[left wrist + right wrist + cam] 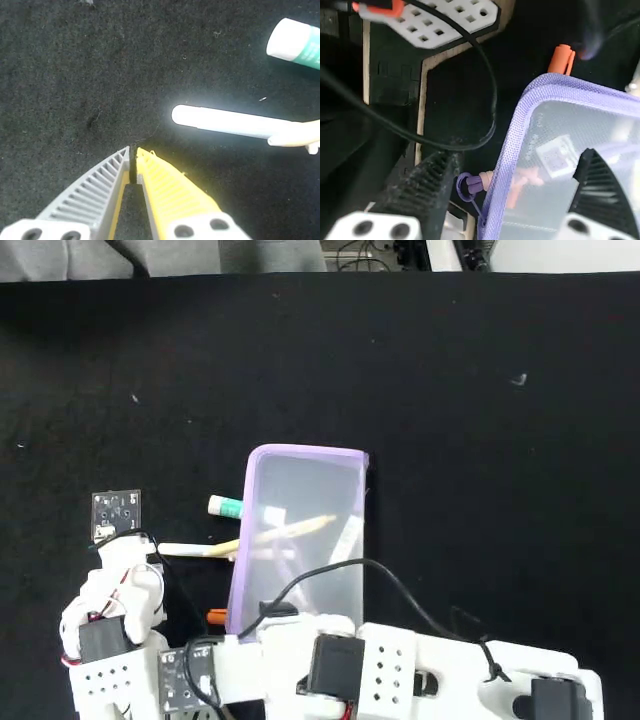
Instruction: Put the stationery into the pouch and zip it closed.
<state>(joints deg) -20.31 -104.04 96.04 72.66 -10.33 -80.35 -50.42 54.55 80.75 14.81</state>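
A translucent pouch with a purple edge lies mid-table, with a yellowish pencil showing through it. A white pen sticks out at the pouch's left side, and a white and green glue stick lies just beyond it. My left gripper is shut on nothing, its tips just short of the white pen and farther from the glue stick. My right gripper is open and straddles the corner of the pouch nearest me, next to the purple zip pull.
An orange item lies beside the pouch's near left corner. The left arm stands at the lower left and the right arm spans the bottom edge. A black cable loops over the pouch. Black tabletop stretches far and right.
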